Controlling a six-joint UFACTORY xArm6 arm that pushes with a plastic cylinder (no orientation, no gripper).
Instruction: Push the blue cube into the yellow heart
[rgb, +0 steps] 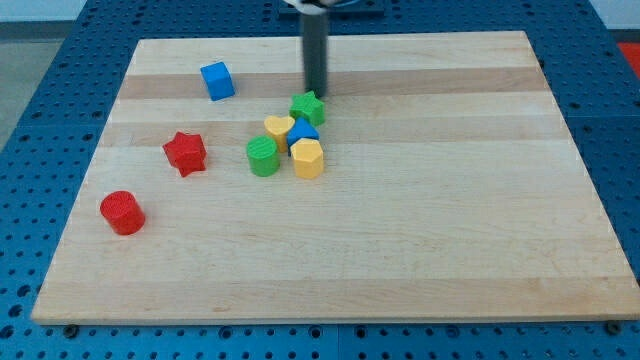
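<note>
So the wooden board (400, 250) fills most of the view, sitting on a blue pegboard bench (40, 90). My arm has no fingers at all, just a dark rod, so nothing to spread or pinch. My tip (317, 94) is down near the middle of the board's top edge, just above the green star (308, 107).

The blue cube (217, 80) sits alone toward the top-left corner, well apart from my tip. The yellow heart (279, 128) is in the central cluster, touching or nearly touching a green cylinder (263, 156), a yellow hexagon block (308, 158) and a half-hidden blue block (304, 130).

The cube looks like light, hard plastic, so I reckon it'll slide easily and spin if hit off-centre. Best contact is square on its upper-left face, pushing toward the heart.
</note>
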